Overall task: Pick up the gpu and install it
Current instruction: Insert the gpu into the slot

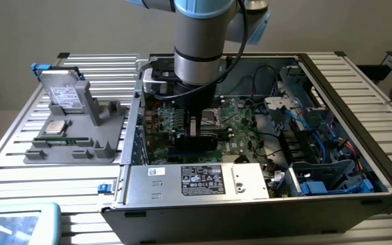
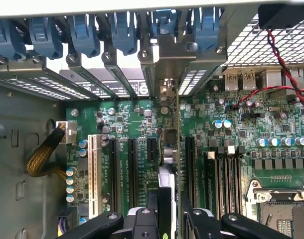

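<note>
Fingers (image 2: 151, 201) of the gripper (image 2: 167, 209) stand close on either face of the gpu (image 2: 167, 164), clamped on it. The card is seen edge-on between them and stands upright. In the exterior view the gripper (image 1: 197, 125) reaches straight down from the arm into the open computer case (image 1: 359, 204), and the dark gpu (image 1: 199, 140) sits directly beneath it.

Just beyond the fingertips, the card runs down to the green motherboard (image 2: 241, 149), among the long black expansion slots (image 2: 132, 169) that lie parallel on both sides of it. Whether it is fully seated cannot be told. Past that, the card's silver end bracket (image 2: 167, 69) meets the rear wall of the case, under a row of blue latches (image 2: 82, 30).

Farther out to one side of the tool lie a white slot (image 2: 93, 169) and a braided yellow cable (image 2: 42, 154). To the other side are a CPU socket (image 2: 286, 214) and red-and-black wires (image 2: 281, 64).

Well apart from the gripper, outside the case on the exterior view's left, a grey fixture (image 1: 100, 148) holds a hard drive (image 1: 67, 97) and a memory stick (image 1: 63, 141).
</note>
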